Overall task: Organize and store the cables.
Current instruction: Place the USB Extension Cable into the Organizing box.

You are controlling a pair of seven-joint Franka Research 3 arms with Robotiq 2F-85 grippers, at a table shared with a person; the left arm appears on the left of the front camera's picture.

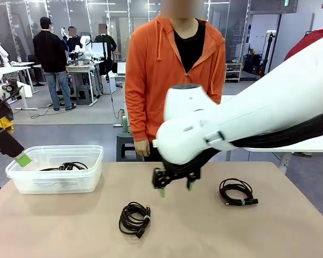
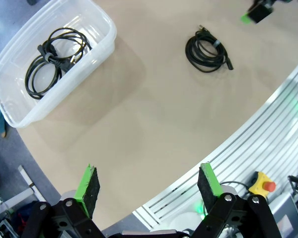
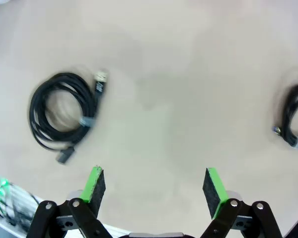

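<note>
Two coiled black cables lie on the tan table: one near the front (image 1: pixel 134 217), one to the right (image 1: pixel 237 192). A third cable (image 1: pixel 66 166) rests inside the clear plastic bin (image 1: pixel 21 180) at the left. My right gripper (image 1: pixel 176 185) hangs open and holding nothing over the middle of the table, between the two loose coils. In the right wrist view, one coil (image 3: pixel 64 114) lies to the left and another (image 3: pixel 293 121) at the right edge, beyond the open fingers (image 3: pixel 154 186). My left gripper (image 2: pixel 149 183) is open, high above the table near the bin (image 2: pixel 97 47), which holds a cable (image 2: pixel 52 59).
A person in an orange hoodie (image 1: pixel 175 70) stands at the far edge of the table, hand (image 1: pixel 142 148) hanging by the edge. Bare table surface (image 1: pixel 204 236) lies at the front right. The table's near edge and a metal frame (image 2: pixel 268 124) appear in the left wrist view.
</note>
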